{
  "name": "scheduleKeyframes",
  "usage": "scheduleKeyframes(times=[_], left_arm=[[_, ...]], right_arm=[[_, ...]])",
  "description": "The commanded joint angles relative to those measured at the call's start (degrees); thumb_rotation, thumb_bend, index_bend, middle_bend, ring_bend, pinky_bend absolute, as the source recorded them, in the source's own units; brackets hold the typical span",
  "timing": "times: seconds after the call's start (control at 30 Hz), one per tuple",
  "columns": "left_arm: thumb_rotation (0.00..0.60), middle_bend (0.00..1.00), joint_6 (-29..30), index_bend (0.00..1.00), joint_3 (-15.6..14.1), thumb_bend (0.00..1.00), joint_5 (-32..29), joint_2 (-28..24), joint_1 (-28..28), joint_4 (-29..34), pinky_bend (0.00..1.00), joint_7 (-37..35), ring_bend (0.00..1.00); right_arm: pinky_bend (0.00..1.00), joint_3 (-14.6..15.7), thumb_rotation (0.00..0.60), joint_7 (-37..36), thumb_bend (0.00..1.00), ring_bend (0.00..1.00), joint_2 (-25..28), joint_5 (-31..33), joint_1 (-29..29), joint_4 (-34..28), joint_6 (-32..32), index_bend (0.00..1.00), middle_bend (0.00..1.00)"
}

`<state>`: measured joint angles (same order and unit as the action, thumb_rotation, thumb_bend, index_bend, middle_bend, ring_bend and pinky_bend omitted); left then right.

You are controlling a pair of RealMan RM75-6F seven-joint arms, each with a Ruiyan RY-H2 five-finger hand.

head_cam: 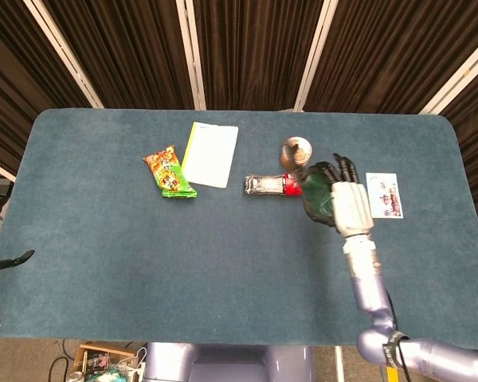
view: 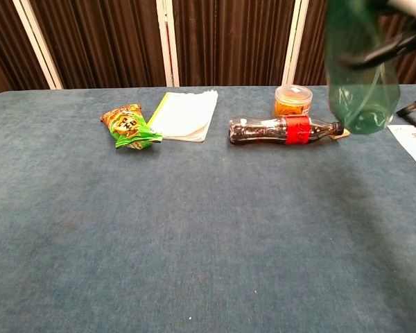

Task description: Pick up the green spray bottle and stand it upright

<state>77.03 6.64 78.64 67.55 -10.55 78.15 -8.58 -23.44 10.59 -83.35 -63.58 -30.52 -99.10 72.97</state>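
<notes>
My right hand (head_cam: 349, 205) grips the green spray bottle (head_cam: 317, 193) from the side and holds it in the air over the right part of the blue table (head_cam: 143, 263). In the chest view the green spray bottle (view: 361, 83) hangs roughly upright, base down and well above the tabletop, its top cut off by the frame's upper edge. Dark fingers (view: 392, 50) wrap round its body. Only part of the left hand (head_cam: 12, 259) shows, at the table's left edge, its thumb reaching over the table.
A cola bottle (view: 277, 130) lies on its side beneath and to the left of the lifted bottle, with an orange cup (view: 292, 100) behind it. A card (head_cam: 385, 195) lies to the right. A notepad (head_cam: 210, 153) and a snack packet (head_cam: 168, 172) lie to the left.
</notes>
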Motion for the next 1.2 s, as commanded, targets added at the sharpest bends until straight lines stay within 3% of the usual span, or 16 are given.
scheduleKeyframes(times=[0.03,0.2,0.37,0.7,1.2], left_arm=[[0.6,0.0,-0.44,0.0,-0.26,0.11,0.4,-0.29,-0.18,0.14,0.09,-0.63,0.0],[0.6,0.0,-0.64,0.0,-0.35,0.11,0.48,-0.28,-0.31,0.11,0.09,-0.63,0.0],[0.6,0.0,-0.68,0.0,-0.36,0.11,0.38,-0.15,-0.38,0.07,0.09,-0.22,0.0],[0.6,0.0,-0.75,0.0,-0.56,0.11,0.81,-0.03,-0.64,0.08,0.09,0.06,0.0],[0.6,0.0,-1.08,0.0,-1.08,0.11,1.53,0.11,-0.98,-0.06,0.09,0.13,0.0]], right_arm=[[0.0,-4.88,0.6,-21.94,0.53,0.0,5.18,0.66,7.07,-3.62,0.03,0.94,0.22],[0.0,-4.17,0.6,-38.27,0.53,0.0,8.29,-0.21,11.01,-2.88,-4.36,0.94,0.21],[0.0,-1.68,0.6,-47.57,0.54,0.0,9.13,-6.02,13.67,-0.24,-4.16,0.94,0.19],[0.0,5.97,0.6,-46.05,0.55,0.0,2.13,-17.48,15.06,8.49,3.48,0.94,0.19],[0.0,9.27,0.6,-45.78,0.55,0.0,-5.33,-18.46,14.5,18.12,5.3,0.94,0.19]])
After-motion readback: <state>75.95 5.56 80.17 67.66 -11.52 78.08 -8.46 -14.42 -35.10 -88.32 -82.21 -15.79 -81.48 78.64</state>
